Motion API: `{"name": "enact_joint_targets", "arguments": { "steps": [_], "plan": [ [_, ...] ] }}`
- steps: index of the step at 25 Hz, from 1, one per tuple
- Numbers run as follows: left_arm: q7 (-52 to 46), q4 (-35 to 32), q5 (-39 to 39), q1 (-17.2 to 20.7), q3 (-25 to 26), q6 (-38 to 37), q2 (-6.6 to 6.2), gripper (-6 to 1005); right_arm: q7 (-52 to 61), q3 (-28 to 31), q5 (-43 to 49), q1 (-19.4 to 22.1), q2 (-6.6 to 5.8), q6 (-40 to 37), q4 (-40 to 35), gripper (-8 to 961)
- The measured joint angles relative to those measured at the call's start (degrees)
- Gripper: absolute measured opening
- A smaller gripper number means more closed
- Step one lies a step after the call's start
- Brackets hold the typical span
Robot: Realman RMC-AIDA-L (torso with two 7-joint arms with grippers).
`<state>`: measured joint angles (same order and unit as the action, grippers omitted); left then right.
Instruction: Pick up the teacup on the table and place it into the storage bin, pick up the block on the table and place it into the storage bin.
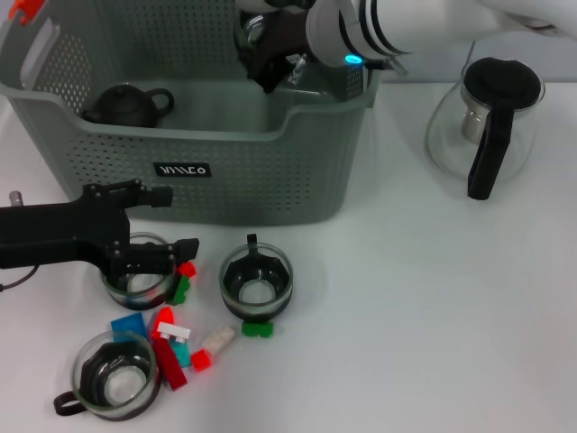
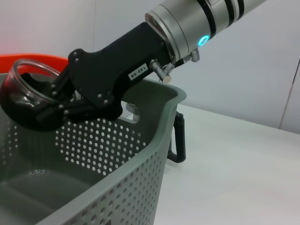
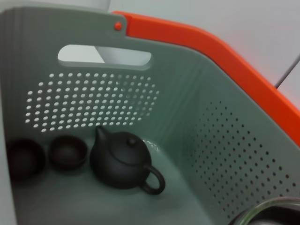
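The grey-green storage bin [image 1: 270, 171] stands at the back left. Above its far right corner, my right gripper [image 1: 263, 65] is shut on a glass teacup [image 2: 11, 96] with a dark insert. In the left wrist view that right gripper [image 2: 33, 105] holds the cup over the bin's [image 2: 117, 187] inside. My left gripper [image 1: 180, 221] hovers open in front of the bin, its lower finger over another teacup [image 1: 140, 278]. Two more teacups [image 1: 257, 284] [image 1: 113, 374] sit on the table. Coloured blocks [image 1: 171, 347] lie between them, with a green block [image 1: 257, 329] close by.
Inside the bin [image 3: 93, 103] are a dark teapot [image 3: 119, 159] and two small dark cups [image 3: 68, 152]. The teapot [image 1: 126, 104] sits at the bin's left end. A glass carafe [image 1: 487, 117] with a black handle stands at the back right.
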<state>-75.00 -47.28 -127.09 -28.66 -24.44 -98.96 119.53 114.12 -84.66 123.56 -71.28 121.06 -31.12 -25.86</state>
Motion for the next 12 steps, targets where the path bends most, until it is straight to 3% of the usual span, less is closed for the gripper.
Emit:
{"name": "enact_joint_targets", "arguments": {
  "steps": [12],
  "plan": [
    [-0.21, 0.0, 0.0, 0.0, -0.15, 0.18, 0.19, 890, 0.14, -0.07, 0.01, 1.45, -0.12, -0.91, 0.73, 65]
  ]
}}
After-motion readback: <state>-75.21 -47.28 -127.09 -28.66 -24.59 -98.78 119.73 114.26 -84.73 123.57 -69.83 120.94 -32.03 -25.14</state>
